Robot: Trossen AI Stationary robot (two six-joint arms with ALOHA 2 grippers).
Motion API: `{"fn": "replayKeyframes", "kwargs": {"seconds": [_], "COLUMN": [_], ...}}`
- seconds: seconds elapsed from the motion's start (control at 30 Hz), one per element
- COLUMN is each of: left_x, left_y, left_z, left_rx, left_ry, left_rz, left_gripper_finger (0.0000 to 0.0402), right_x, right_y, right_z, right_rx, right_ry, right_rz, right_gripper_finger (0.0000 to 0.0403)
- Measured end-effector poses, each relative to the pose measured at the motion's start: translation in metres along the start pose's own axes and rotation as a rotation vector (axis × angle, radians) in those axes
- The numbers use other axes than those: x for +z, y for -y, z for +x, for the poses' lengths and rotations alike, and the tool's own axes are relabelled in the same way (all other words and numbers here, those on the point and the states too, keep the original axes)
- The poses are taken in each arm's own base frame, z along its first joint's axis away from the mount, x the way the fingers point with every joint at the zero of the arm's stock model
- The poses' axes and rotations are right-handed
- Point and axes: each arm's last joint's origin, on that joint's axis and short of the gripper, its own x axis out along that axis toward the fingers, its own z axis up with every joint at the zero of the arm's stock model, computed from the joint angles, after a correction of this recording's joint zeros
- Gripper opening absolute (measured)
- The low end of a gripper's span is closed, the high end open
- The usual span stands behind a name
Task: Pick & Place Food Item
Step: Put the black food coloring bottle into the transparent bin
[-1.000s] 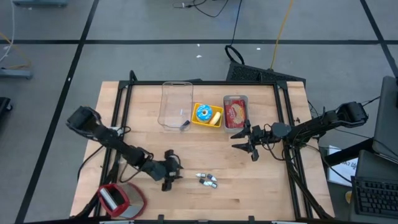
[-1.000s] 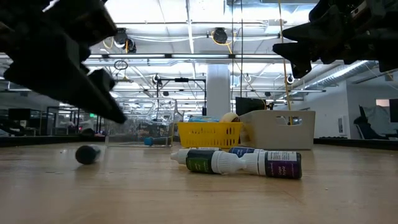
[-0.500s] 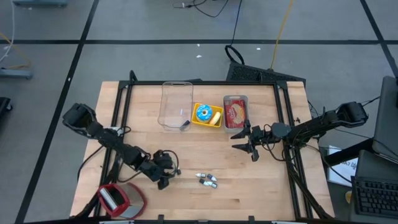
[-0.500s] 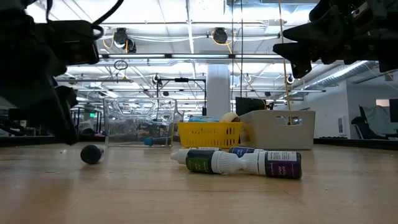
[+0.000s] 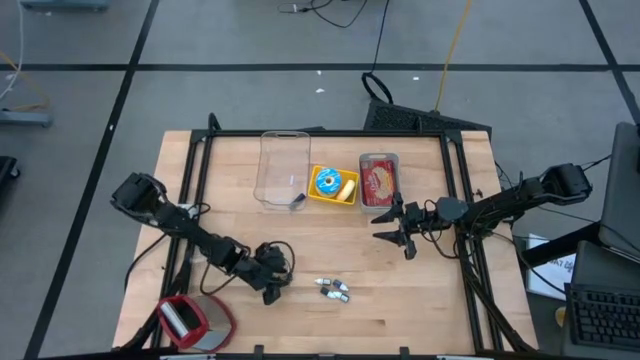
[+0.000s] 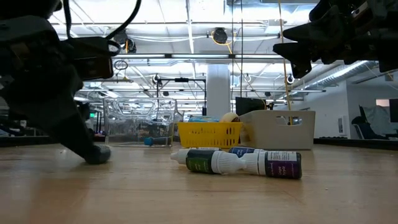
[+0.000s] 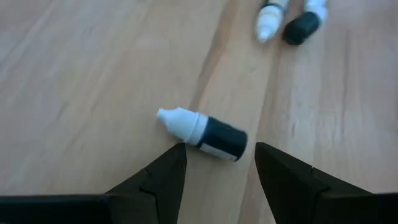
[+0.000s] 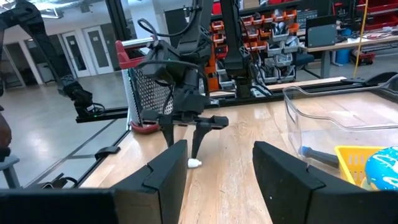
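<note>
A small dropper bottle (image 7: 210, 135) with a white cap and a dark body lies on its side on the wood. My left gripper (image 5: 272, 288) stands open, slanting down, low over the table. Its two fingers (image 7: 165, 177) end just short of the bottle, one toward each end. Four more small bottles (image 5: 335, 290) lie together to the right. A blue donut (image 5: 326, 182) sits in a yellow basket (image 5: 345, 195). A red food pack (image 5: 379, 181) lies in a grey tray (image 5: 379, 158). My right gripper (image 5: 392, 228) hangs open above the table, near the tray.
A clear plastic tub (image 5: 283, 168) stands left of the yellow basket, with a small dark thing in it. A red-rimmed mesh basket (image 5: 192, 320) sits at the near left corner. A black frame (image 5: 330, 134) runs along the table's edges. Bare wood lies along the near edge.
My left gripper has rolled about its own axis and come down to the table beside the dropper bottle. Its fingers stay apart.
</note>
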Motion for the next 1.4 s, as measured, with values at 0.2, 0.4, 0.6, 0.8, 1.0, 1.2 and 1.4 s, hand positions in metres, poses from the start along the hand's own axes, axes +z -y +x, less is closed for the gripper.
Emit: {"fn": "replayKeyframes", "kwargs": {"seconds": [0.2, 0.4, 0.6, 0.8, 1.0, 1.2, 1.4], "left_x": [0.011, 0.014, 0.003, 0.001, 0.009, 0.017, 0.014], "left_y": [0.000, -0.006, -0.002, 0.001, -0.007, -0.010, -0.011], "left_z": [0.002, 0.003, 0.001, -0.001, 0.001, 0.007, 0.021], "left_rx": [-0.042, -0.018, 0.016, 0.111, 0.152, 0.030, -0.063], "left_ry": [0.064, 0.046, 0.030, 0.094, 0.104, 0.072, 0.051], "left_rz": [0.063, 0.028, 0.271, 0.556, 0.597, 0.647, 0.699], "left_gripper_finger": [0.0198, 0.0198, 0.0198, 0.0198, 0.0198, 0.0198, 0.0198], "right_x": [0.000, 0.000, 0.000, 0.000, 0.000, 0.000, -0.001], "right_y": [0.000, 0.000, 0.000, 0.000, 0.000, 0.000, 0.000], "right_z": [0.000, 0.000, 0.000, 0.000, 0.000, 0.000, 0.000], "right_rx": [0.000, 0.000, 0.000, 0.000, 0.000, 0.000, -0.002], "right_ry": [0.000, 0.000, 0.000, 0.000, 0.000, 0.000, -0.006], "right_rz": [0.000, 0.000, 0.000, 0.000, 0.000, 0.000, 0.000], "right_gripper_finger": [0.0171, 0.0171, 0.0171, 0.0171, 0.0171, 0.0171, 0.0171]}}
